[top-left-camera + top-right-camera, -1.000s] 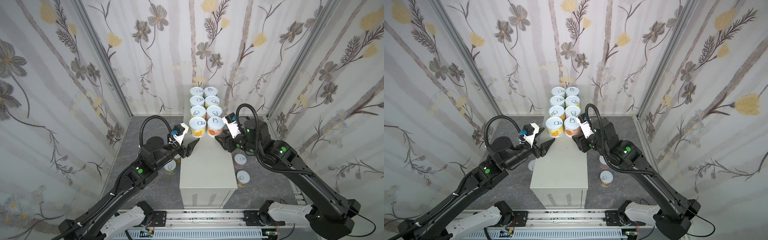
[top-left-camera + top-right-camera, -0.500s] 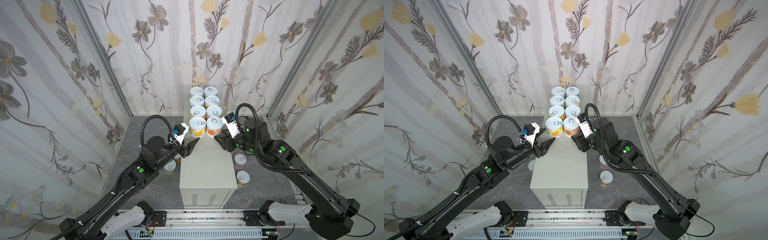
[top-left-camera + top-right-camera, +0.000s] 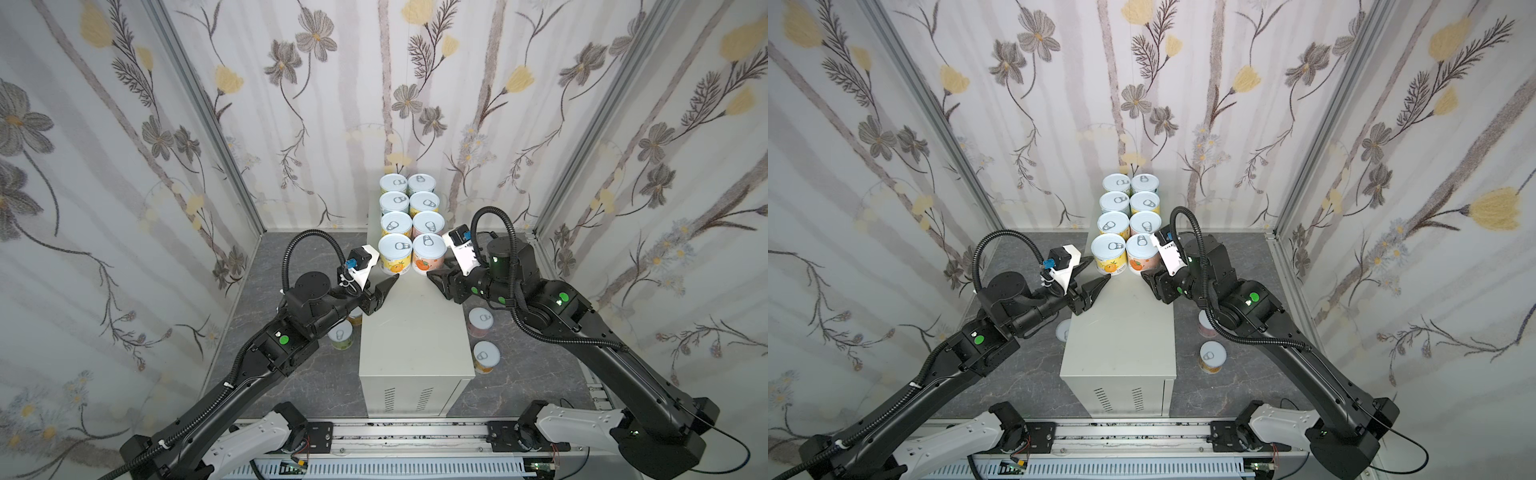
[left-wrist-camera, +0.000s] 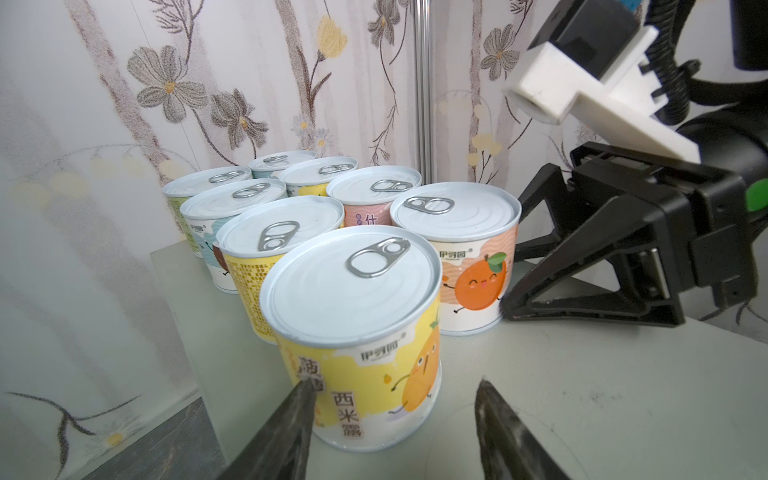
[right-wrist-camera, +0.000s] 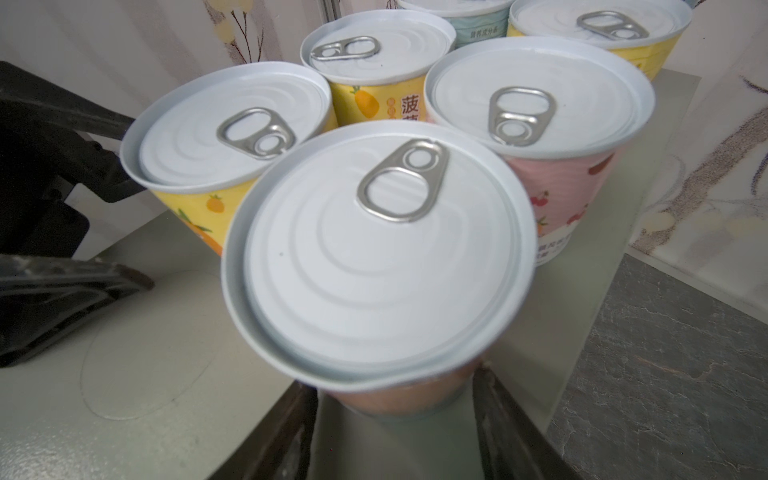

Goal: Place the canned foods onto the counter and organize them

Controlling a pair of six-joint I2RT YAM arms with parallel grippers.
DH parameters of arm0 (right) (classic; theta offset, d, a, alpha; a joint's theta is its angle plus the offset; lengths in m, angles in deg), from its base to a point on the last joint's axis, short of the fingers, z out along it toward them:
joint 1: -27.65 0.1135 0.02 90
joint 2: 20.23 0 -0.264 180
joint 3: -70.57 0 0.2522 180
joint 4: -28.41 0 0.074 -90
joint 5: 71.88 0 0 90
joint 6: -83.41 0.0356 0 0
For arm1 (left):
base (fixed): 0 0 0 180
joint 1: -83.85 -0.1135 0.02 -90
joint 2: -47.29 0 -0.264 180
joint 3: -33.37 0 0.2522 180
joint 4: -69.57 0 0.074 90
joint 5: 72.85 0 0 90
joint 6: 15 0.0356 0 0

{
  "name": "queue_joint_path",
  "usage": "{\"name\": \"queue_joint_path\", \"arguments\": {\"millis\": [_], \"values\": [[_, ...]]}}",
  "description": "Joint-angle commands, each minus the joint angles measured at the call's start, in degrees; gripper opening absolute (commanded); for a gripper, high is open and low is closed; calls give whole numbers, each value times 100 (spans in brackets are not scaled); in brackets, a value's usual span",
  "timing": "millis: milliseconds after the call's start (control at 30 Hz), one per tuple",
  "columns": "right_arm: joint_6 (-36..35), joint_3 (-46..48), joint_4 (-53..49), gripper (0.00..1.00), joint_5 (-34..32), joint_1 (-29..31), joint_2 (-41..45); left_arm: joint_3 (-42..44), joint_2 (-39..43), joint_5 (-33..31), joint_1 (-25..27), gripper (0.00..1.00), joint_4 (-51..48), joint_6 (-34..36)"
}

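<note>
Black and pointed, the left pincer (image 4: 395,386) stands released, its jaws spread and their tips just beside the yellow can (image 4: 353,332). The right pincer (image 5: 395,380) straddles the base of the orange can (image 5: 374,257); whether it clamps the can or merely flanks it I cannot tell. These 2 stand side by side and front 2 columns of 4 upright cans (image 3: 409,208) on the far half of the pale surface (image 3: 411,332), centre of both top views. On the dark floor (image 3: 316,374) stand 4 more, 2 left of the surface and 2 right.
</note>
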Motion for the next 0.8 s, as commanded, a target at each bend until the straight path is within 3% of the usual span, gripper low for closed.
{"name": "queue_joint_path", "arguments": {"millis": [0, 767], "values": [[9, 35, -284, 60, 13, -7, -26, -14, -25, 91, -6, 61, 221, -21], [-46, 173, -274, 64, 56, -29, 35, -35, -32, 183, -1, 59, 168, -104]]}}
